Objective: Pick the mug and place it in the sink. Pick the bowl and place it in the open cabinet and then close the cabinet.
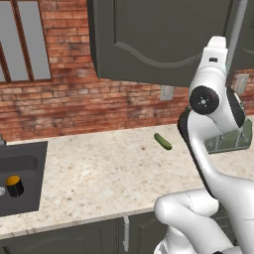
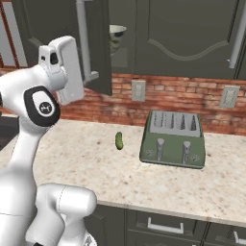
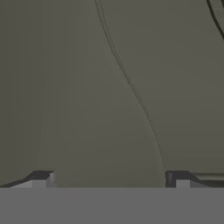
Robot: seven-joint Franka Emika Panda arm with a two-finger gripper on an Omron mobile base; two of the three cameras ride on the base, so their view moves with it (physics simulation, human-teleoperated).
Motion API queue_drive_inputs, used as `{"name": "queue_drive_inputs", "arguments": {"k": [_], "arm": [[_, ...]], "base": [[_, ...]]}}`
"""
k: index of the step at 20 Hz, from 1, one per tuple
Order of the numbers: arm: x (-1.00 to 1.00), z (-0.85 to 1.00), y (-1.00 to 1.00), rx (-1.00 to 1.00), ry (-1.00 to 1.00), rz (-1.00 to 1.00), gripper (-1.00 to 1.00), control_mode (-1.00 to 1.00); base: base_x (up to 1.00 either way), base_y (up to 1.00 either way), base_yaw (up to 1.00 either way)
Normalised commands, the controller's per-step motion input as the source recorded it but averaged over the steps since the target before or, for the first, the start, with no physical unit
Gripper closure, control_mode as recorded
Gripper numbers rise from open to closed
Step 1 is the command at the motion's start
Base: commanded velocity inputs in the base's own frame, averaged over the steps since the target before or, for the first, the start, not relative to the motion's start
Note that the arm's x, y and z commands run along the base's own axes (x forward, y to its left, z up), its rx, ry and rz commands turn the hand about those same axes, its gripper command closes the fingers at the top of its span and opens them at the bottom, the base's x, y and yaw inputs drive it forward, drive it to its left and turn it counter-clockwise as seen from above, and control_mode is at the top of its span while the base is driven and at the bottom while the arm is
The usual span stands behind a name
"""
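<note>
Currently my pincer [image 3: 109, 179] is raised against the outer face of the cabinet [image 3: 87, 87] door, fingertips spread wide and holding nothing; the panel moulding curves across directly ahead of them.

Findings:
- The mug [image 1: 14, 185] lies in the sink [image 1: 22, 166], far below and well off to my left. I judge that step complete.
- The bowl [image 2: 116, 32] rests on the shelf inside the open cabinet, behind the door I am facing. That step also appears complete.
- The door stands ajar, its silver bar handle [image 2: 82, 33] beside my hand. Closing remains.

Risks, as I judge them:
- Pushing near the hinge side would give poor leverage, and the tips could slide along the smooth panel.
- A spread finger could catch on the handle or the moulding and twist my wrist.
- An incomplete sweep would leave the door short of flush.
- The toaster [image 2: 174, 139] and pickle [image 2: 119, 141] on the surface [image 2: 86, 163] below sit well apart from my path.
</note>
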Motion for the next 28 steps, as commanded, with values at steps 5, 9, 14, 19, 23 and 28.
{"name": "queue_drive_inputs", "arguments": {"k": [5, 9, 14, 19, 23, 28], "arm": [[0.32, 0.00, -0.27, 0.00, 0.00, 0.16, -1.00, -1.00], [0.34, 0.00, -0.26, 0.00, 0.00, 0.16, -1.00, -1.00], [0.29, 0.00, -0.23, 0.00, 0.00, 0.15, -1.00, -1.00], [0.30, 0.00, -0.21, 0.00, 0.00, 0.14, -1.00, -1.00], [0.36, 0.00, -0.16, 0.00, 0.00, 0.11, -1.00, -1.00], [0.37, 0.01, -0.18, 0.00, 0.02, 0.12, -1.00, -1.00]], "base": [[0.00, 0.00, 0.00], [0.00, 0.00, 0.00], [0.00, 0.00, 0.00], [0.00, 0.00, 0.00], [0.00, 0.00, 0.00], [0.00, 0.00, 0.00]]}}
